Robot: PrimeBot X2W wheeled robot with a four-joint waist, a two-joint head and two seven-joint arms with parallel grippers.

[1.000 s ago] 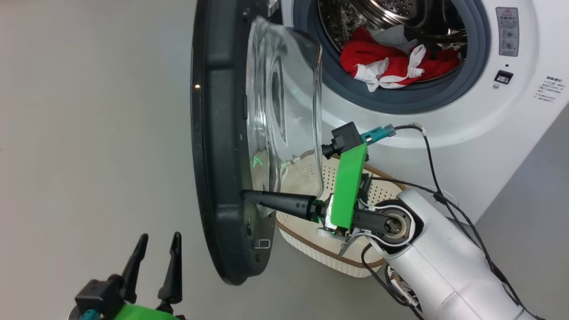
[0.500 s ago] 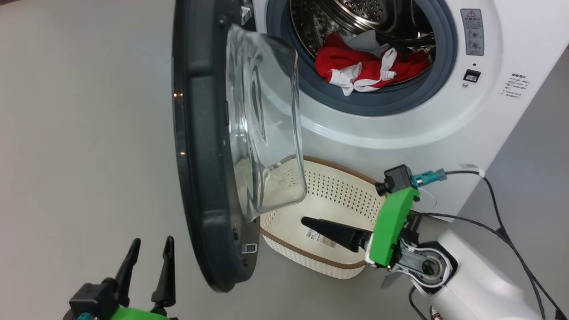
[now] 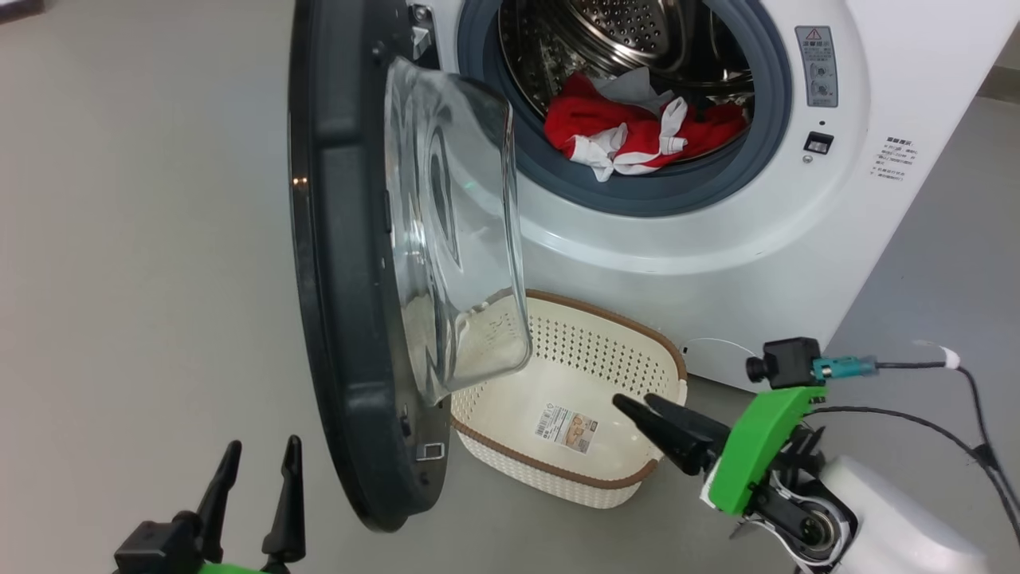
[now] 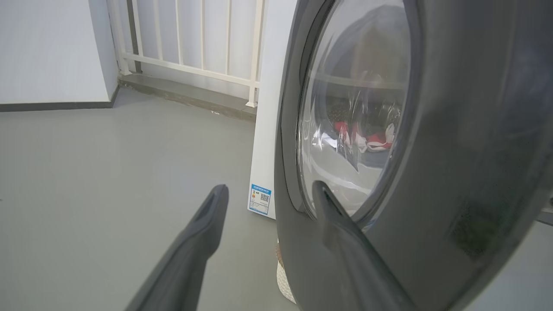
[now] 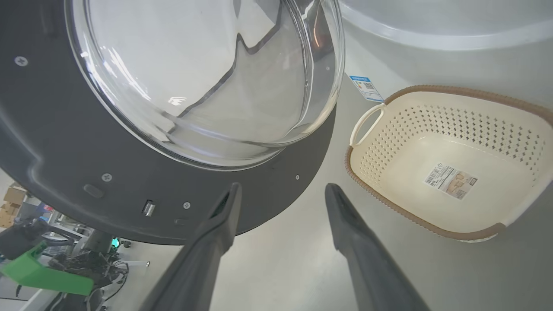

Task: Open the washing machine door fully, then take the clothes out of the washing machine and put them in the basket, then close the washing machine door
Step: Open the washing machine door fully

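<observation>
Idling left gripper: lowest in the head view, over the near floor. Fingers apart, nothing between them. It hangs just outside the outer face of the door, judged parked there to keep out of the way.
Right gripper: fingers apart and empty, tips over the near right end of the basket, aimed at the door's inner face but clear of it. Judged free for a reach into the drum.
Door: swung out and standing roughly square to the front of the washing machine, its inner face at a slant to the head camera. Its glass bowl bulges toward the opening, and the mouth is unobstructed. Whether the hinge has more travel cannot be told.
Basket: on the floor against the foot of the washing machine, directly below the opening. Its left end is just beside the door's lower rim; contact cannot be confirmed. Empty save a sticker on its bottom. Placement judged deliberate, giving a short carry from drum to basket.
Washing machine: farthest item, with the grey gasket fully exposed.
Clothes: all in the drum, a red heap with white bands at the front lip and a grey piece behind. None in the basket.
Step in hand: door stage judged done or nearly so; unloading not yet begun.
Risk: the heap is tangled, so one pull may drag several pieces.
</observation>
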